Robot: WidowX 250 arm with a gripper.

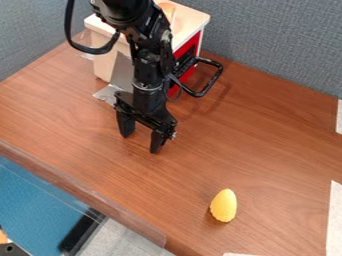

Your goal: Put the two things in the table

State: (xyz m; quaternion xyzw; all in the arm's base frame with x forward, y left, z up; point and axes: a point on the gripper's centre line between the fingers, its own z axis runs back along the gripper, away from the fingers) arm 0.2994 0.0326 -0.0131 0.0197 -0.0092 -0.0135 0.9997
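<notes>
the yellow toy corn cob point(223, 205), or what looks like one from its ridged, tapering shape, rests on the wooden table point(267, 150), near its front edge and apart from anything else. so one of the two things seems to be where the task wants it, and that half looks done. the other half i judge still open: i can't say for sure which thing is the second. the tan rounded piece point(167, 11) on top of the red-and-cream toy kitchen unit point(103, 62) may be it, but the arm partly covers it and its kind is hard to make out.

farther back from the cob, the gripper point(141, 134) hangs low over the table, its two fingers spread and nothing between them. whether the tips touch the wood is unclear. behind it, the robot arm point(146, 60) hides much of the unit's front and part of a grey sheet-like piece point(122, 72), whose purpose i can't tell.
</notes>
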